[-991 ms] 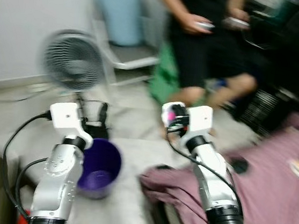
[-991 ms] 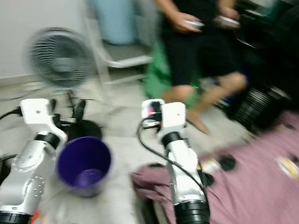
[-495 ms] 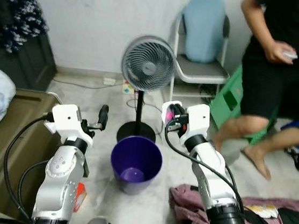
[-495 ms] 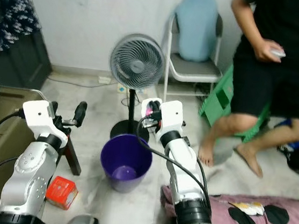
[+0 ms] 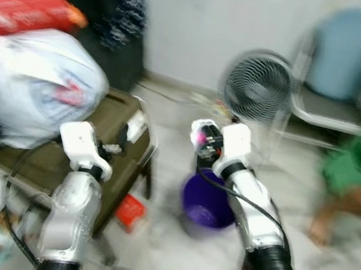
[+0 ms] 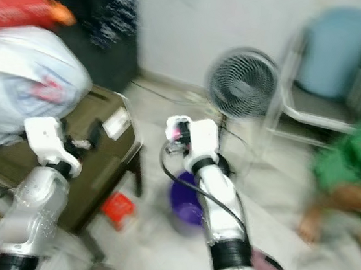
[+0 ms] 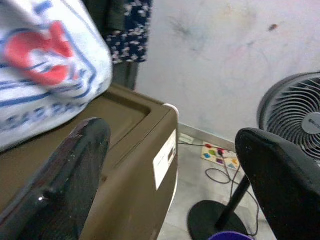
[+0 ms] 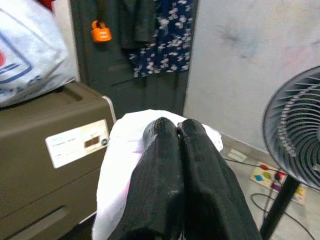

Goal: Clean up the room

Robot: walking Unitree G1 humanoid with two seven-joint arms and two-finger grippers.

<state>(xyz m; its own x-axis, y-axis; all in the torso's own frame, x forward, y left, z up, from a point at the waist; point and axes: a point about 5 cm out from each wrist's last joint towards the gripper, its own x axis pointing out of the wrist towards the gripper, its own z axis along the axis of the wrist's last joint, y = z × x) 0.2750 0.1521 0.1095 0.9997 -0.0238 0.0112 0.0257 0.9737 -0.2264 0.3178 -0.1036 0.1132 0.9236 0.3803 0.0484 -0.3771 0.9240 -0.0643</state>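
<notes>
My right gripper [image 8: 177, 127] is shut on a crumpled white piece of trash [image 8: 125, 150] with a pink patch, held up above the purple bin [image 5: 206, 206] that stands on the floor. In the eye views the right gripper [image 5: 201, 140] sits just above the bin's far rim. My left gripper [image 7: 172, 135] is open with nothing between its fingers, and it is raised beside a brown cabinet [image 7: 125, 150]. The left gripper [image 5: 117, 142] is to the left of the bin. Both eye views are blurred.
A pedestal fan [image 5: 256, 88] stands behind the bin, with a folding chair [image 5: 341, 68] beyond it. A big white bag [image 5: 36, 86] lies on the brown cabinet [image 5: 115, 111]. A small red box [image 5: 131, 211] lies on the floor. A person's foot [image 5: 327, 223] is at the right.
The camera has swung left, so the fan, bin and chair now sit further right and the cabinet and bags have come in. Both arms hold the same pose.
</notes>
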